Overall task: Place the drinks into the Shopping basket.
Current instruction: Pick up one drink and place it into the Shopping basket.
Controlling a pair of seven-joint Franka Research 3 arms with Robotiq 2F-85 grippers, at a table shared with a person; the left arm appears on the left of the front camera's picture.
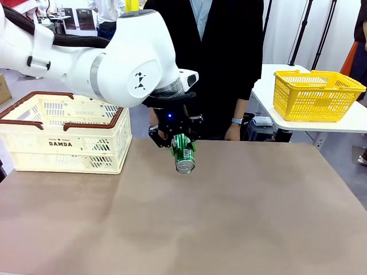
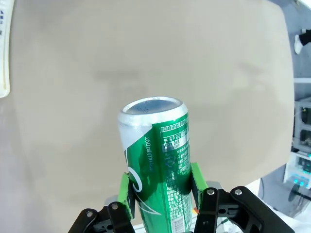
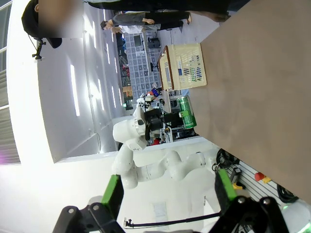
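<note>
The left fingers [image 2: 127, 196] are clenched on a green can [image 1: 184, 154], green pads pressed against its sides, holding it tilted above the brown worktop [image 1: 229, 217], its silver end toward the camera. The cream Shopping basket [image 1: 63, 132] stands at about nine o'clock from the can, near the worktop's far-left edge. The right fingers [image 3: 112, 191] are spread wide apart, released, grasping nothing.

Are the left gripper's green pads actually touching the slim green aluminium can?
Touching: in the left wrist view, the left gripper's green pads press both sides of the slim green aluminium can.
</note>
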